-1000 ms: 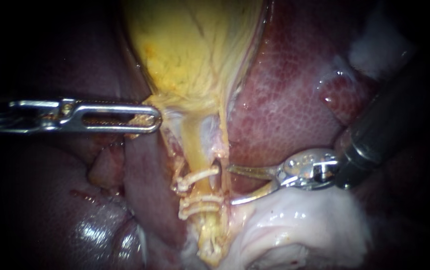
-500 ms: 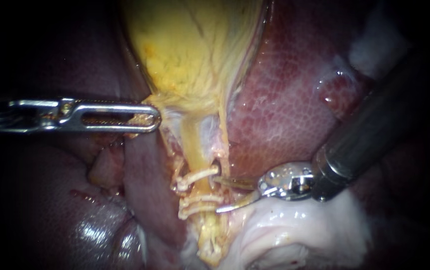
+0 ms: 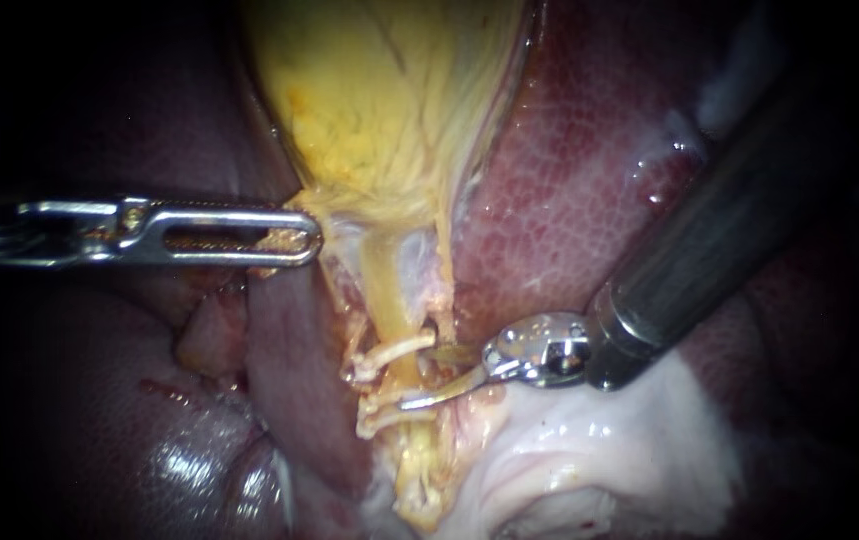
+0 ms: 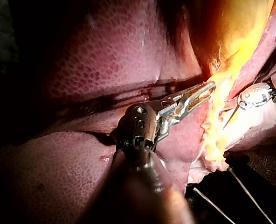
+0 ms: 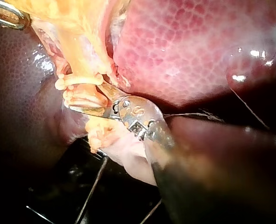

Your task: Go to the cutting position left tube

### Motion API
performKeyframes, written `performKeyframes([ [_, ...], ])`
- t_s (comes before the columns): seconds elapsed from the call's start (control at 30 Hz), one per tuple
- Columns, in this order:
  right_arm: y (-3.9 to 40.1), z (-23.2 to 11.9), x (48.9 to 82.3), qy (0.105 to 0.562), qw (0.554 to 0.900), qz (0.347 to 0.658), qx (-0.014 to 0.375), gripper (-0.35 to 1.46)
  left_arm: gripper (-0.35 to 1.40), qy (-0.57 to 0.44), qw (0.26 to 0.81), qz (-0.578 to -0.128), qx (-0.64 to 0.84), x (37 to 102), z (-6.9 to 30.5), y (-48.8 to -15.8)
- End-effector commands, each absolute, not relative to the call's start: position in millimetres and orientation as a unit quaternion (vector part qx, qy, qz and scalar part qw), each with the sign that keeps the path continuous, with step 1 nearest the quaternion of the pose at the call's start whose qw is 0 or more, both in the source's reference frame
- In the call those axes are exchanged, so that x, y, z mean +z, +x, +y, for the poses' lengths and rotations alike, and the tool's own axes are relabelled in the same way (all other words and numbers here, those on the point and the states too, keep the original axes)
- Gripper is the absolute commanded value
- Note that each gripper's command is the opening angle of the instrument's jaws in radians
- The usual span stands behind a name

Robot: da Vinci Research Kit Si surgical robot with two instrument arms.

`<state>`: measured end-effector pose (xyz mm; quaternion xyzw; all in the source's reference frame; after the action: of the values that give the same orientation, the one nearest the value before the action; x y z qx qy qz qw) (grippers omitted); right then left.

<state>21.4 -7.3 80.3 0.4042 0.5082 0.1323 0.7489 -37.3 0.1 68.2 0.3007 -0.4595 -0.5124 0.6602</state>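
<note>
The yellow gallbladder (image 3: pixel 379 100) narrows into the left tube (image 3: pixel 386 295), which carries three pale clips (image 3: pixel 389 353) (image 3: pixel 394 412). My left instrument (image 3: pixel 294 237) holds still, its jaws shut on the gallbladder's lower edge; the left wrist view shows the same hold (image 4: pixel 204 89). My right instrument (image 3: pixel 417 377) comes in from the upper right with its thin blades open. One blade lies across the tube between the clips, the other just above it by the upper clip. In the right wrist view the blades (image 5: pixel 89 100) sit at the clipped tube (image 5: pixel 82 60).
Dark red liver (image 3: pixel 569 200) lies to the right of the tube and behind it, and more liver (image 3: pixel 149 440) to the lower left. Pale white tissue (image 3: pixel 589 450) sits under the right instrument's wrist. A thin strand (image 3: pixel 446 260) runs beside the tube.
My right instrument has slid left and slightly down, and its open blades now reach the tube between the clips. The left instrument and the tissue have stayed where they were.
</note>
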Motion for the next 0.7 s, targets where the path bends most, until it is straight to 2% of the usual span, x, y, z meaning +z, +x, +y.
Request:
performKeyframes([
  [0.03,21.6,-7.3,80.0,0.409,0.744,0.511,0.132,1.42,-0.35,0.301,0.660,-0.459,-0.512,68.3,0.1,-37.3],
  [0.3,23.3,-7.8,79.1,0.442,0.714,0.528,0.125,1.42,-0.35,0.300,0.660,-0.459,-0.513,69.3,0.7,-37.0],
  [0.7,25.8,-8.1,79.6,0.447,0.707,0.533,0.127,1.42,-0.35,0.299,0.660,-0.459,-0.514,69.4,0.9,-37.3],
])
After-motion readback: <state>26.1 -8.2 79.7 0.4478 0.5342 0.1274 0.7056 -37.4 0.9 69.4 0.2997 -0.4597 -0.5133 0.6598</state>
